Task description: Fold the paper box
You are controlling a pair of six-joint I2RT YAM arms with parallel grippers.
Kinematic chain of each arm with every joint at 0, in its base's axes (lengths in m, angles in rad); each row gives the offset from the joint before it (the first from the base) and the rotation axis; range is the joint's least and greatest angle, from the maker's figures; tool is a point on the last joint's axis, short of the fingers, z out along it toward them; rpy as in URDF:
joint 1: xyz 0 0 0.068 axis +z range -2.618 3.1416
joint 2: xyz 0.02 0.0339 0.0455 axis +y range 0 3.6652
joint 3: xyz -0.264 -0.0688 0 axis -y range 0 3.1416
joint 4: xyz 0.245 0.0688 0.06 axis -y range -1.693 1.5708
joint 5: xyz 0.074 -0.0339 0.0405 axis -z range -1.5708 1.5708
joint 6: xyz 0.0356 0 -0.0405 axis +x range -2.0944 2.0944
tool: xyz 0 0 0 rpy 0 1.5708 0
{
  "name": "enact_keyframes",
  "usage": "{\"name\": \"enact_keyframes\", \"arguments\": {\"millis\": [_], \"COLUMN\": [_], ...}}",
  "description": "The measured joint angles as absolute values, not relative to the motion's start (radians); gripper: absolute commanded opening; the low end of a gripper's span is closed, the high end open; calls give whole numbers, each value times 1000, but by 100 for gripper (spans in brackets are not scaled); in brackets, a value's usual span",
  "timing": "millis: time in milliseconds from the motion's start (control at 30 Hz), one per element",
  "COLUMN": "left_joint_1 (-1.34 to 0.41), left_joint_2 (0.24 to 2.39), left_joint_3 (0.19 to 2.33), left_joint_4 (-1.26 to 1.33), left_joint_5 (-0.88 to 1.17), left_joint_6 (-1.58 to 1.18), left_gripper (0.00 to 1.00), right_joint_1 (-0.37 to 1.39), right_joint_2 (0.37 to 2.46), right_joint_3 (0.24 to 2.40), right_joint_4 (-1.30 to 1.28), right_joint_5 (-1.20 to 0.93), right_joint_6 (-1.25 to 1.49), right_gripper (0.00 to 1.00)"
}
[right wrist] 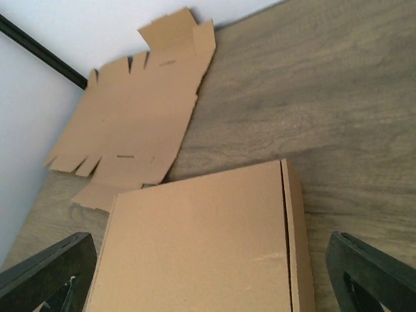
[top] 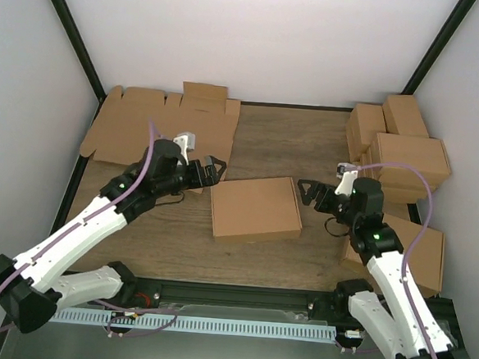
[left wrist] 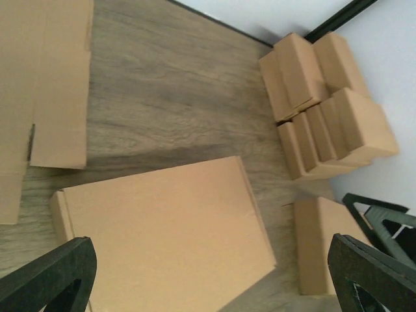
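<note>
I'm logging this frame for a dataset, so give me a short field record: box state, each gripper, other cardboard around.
paper box: closed, flat on table centre
left gripper: jaws open, off box's far-left corner, holding nothing
right gripper: jaws open, by box's right edge, holding nothing
flat sheets: far left
cartons: stacked along right side

Both wrist views cut the paper box (right wrist: 195, 247) off at the bottom edge.

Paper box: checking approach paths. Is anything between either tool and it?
Nothing visible does. Only table surface separates the open left tool and open right tool from the paper box.
</note>
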State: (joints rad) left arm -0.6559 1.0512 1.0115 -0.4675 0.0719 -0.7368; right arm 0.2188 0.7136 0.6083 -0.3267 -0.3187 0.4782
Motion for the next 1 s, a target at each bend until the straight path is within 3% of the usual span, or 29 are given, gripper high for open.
{"name": "enact_keyframes", "arguments": {"millis": [200,300,433,667,767,933,1000], "left_joint_1": [-655,-654,-654,-637,-620,-613,-609], "left_joint_2": [1156,1188,1242,1370,1396,1429,1439], "left_joint_3": [996,919,782,712,698,693,691], "left_joint_4": [-505,-484,-406,-280,-218,-125,-107], "left_joint_5": [41,50,101,168,199,273,294], "left_joint_6": [-699,-698,-718,-738,-742,-741,-733], "left_gripper": [100,100,84,75,64,42,38], "right_joint_1": [219,219,221,298,326,337,336], "right_joint_2": [887,969,1052,1215,1271,1308,1307], "right_joint_3": [627,627,626,626,626,626,626], "right_joint_4": [-340,-349,-328,-277,-255,-243,-253], "right_joint_5": [-329,-329,-329,-306,-280,-268,-257], "right_joint_6": [480,491,497,495,495,482,474], "right_gripper": [100,91,81,82,78,60,50]}}
